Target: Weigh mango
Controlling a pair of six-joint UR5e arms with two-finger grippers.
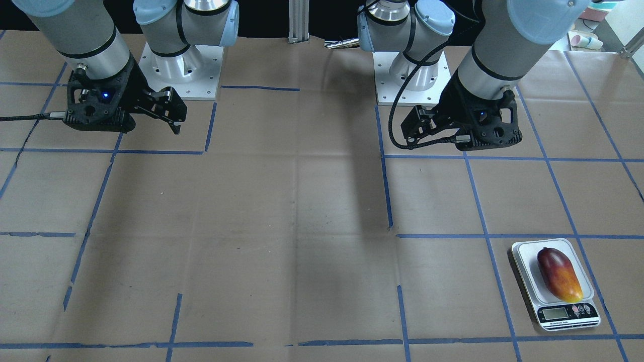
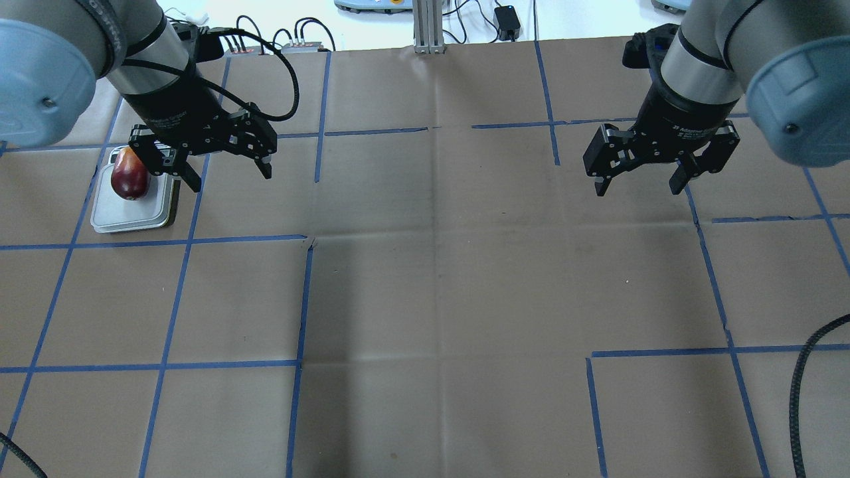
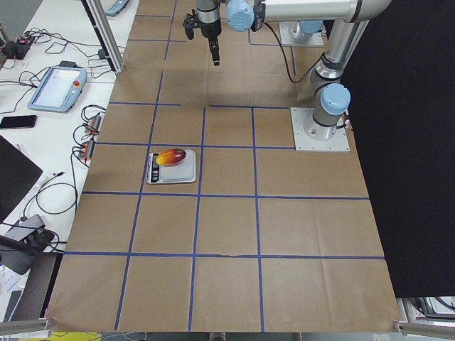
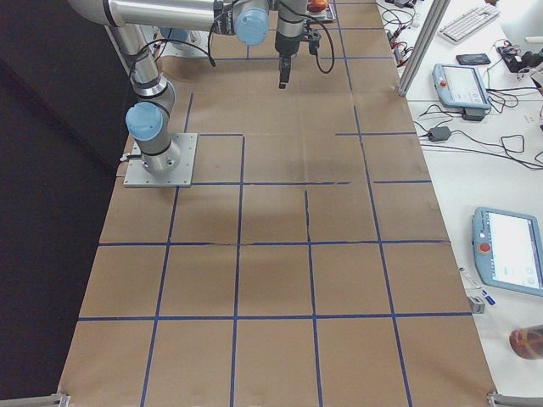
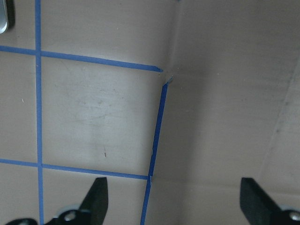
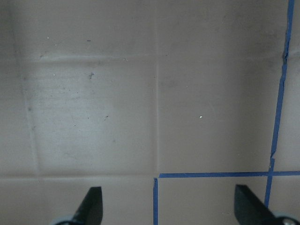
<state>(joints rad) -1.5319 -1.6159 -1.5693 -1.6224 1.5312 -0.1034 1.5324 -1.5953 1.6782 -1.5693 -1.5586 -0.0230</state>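
Note:
The mango [image 1: 559, 274], glossy dark red shading to orange-yellow, lies lengthwise on the platform of a small white digital scale [image 1: 525, 256]. In the overhead view the mango [image 2: 129, 178] sits on the scale [image 2: 133, 218] at the far left. It also shows in the exterior left view [image 3: 172, 156]. My left gripper [image 2: 231, 178] is open and empty, hovering above the table just right of the scale. Its fingers [image 5: 96, 199] frame bare paper. My right gripper [image 2: 637, 187] is open and empty, raised over the far right. Its fingers [image 6: 91, 204] show only paper between them.
Brown paper with a blue tape grid [image 2: 302, 299] covers the table. The two arm bases [image 1: 181, 65] [image 1: 412, 75] stand at the robot's side. A corner of the scale [image 5: 3, 18] shows in the left wrist view. Tablets and cables [image 3: 57, 78] lie on a side bench.

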